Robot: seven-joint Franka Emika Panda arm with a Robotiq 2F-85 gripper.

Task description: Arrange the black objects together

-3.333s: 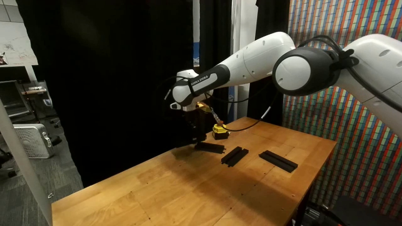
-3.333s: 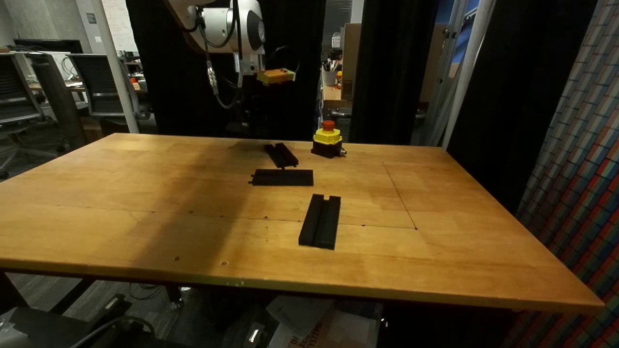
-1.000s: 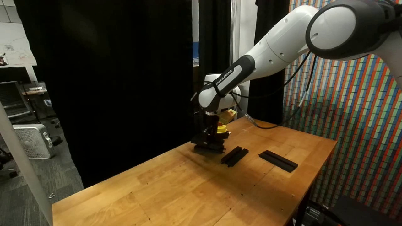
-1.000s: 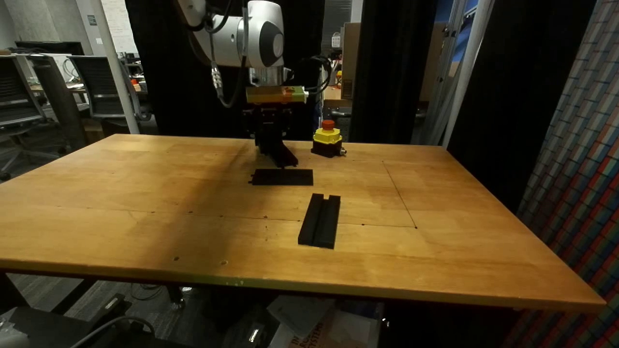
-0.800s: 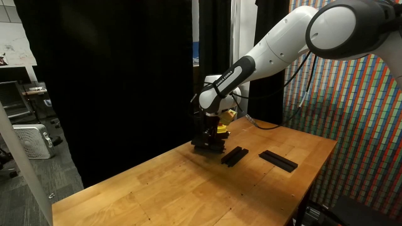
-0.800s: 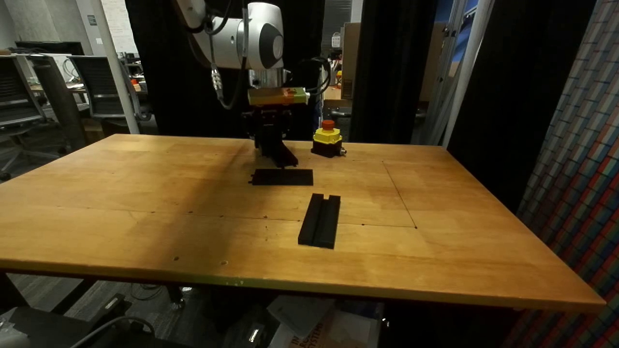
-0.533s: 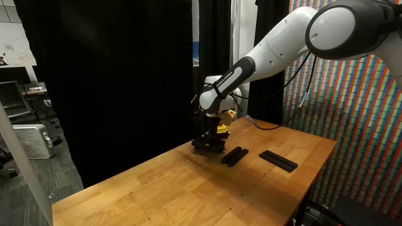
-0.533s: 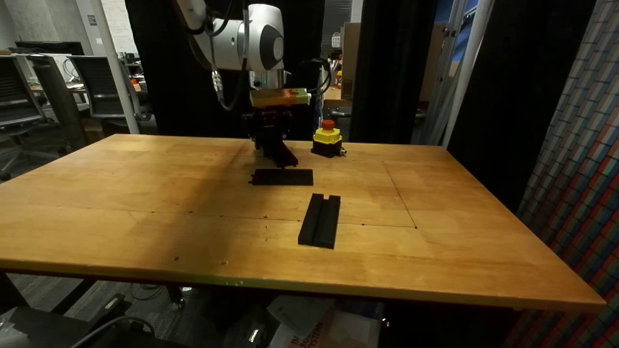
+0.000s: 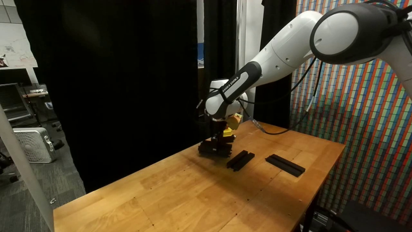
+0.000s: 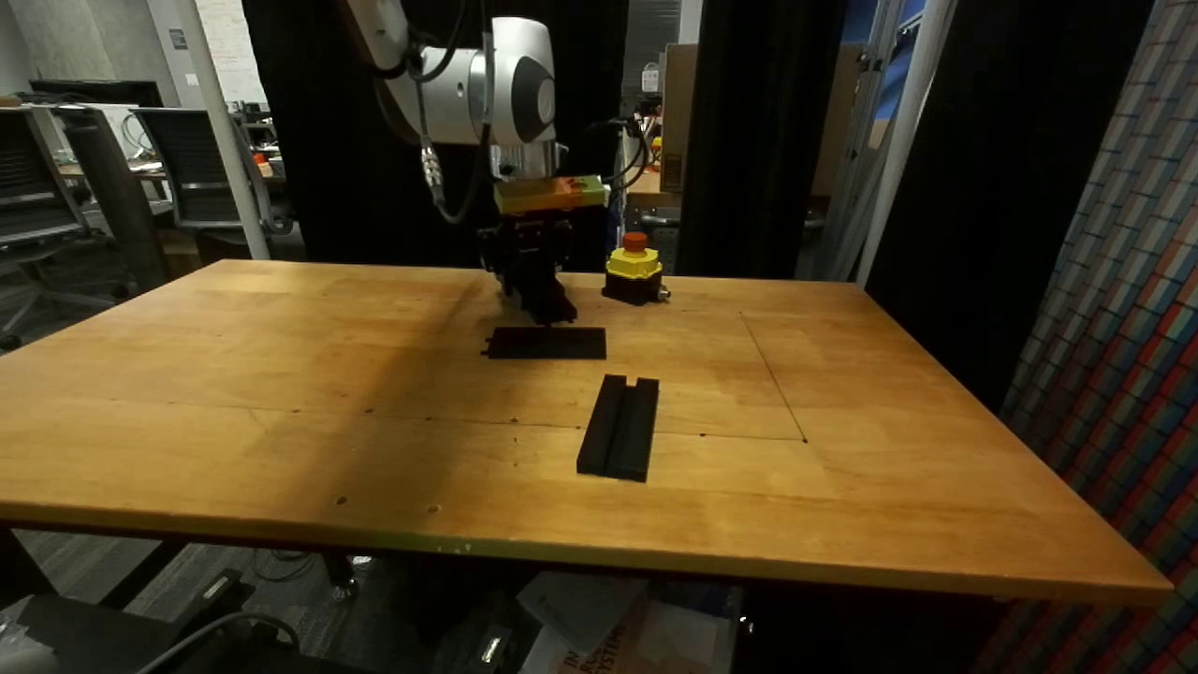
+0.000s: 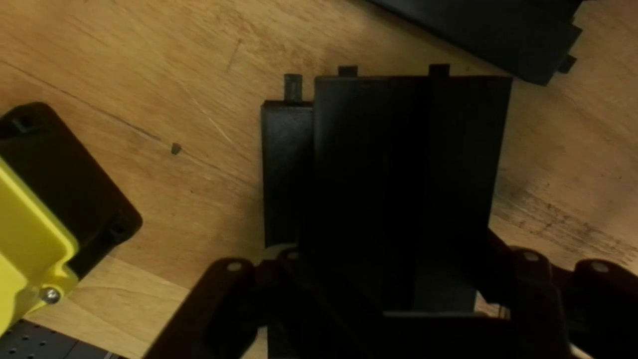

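Note:
My gripper is shut on a black bar, a flat grooved slab with small end tabs. This held bar lies level, right over a lower black bar on the table. The lower one peeks out along the left in the wrist view; the rest of it is covered. Whether the two touch I cannot tell. Two more black bars rest apart on the wood: a crosswise bar close by, and a lengthwise bar farther from the gripper. The crosswise one's corner probably is the black bar at the wrist view's top right.
A yellow and black box with a red button stands beside the gripper, near the table's far edge; its yellow side fills the wrist view's left. A wooden table carries everything. Black curtains hang close behind that edge.
Over about three seconds the gripper has come from close by to above the lower bar. In the last second it has sunk slightly with its bar. The table bars have not moved.

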